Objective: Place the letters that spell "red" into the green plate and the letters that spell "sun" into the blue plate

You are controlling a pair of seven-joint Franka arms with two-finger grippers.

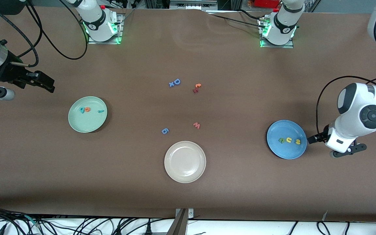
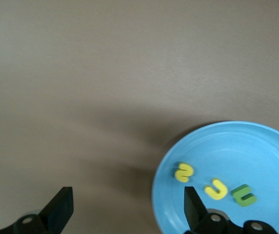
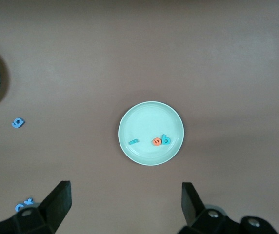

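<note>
The green plate (image 1: 88, 125) holds a teal "d" (image 1: 82, 110), an orange "e" (image 1: 87, 109) and a teal "r" (image 1: 100, 111). The blue plate (image 1: 287, 151) holds a green "n" (image 1: 281, 140), a yellow "u" (image 1: 289, 140) and a yellow "s" (image 1: 297, 141). My left gripper (image 1: 317, 138) hangs open and empty at that plate's rim, toward the left arm's end. In the left wrist view one of its fingers (image 2: 193, 204) overlaps the rim of the blue plate (image 2: 237, 146). My right gripper (image 1: 46, 83) is open and empty, over bare table beside the green plate (image 3: 149, 117).
A white plate (image 1: 185, 173) sits mid-table, nearest the front camera. Loose letters lie mid-table: a blue "D" (image 1: 176, 82), an orange and dark red pair (image 1: 197, 87), a red "w" (image 1: 196, 125) and a blue "g" (image 1: 164, 131).
</note>
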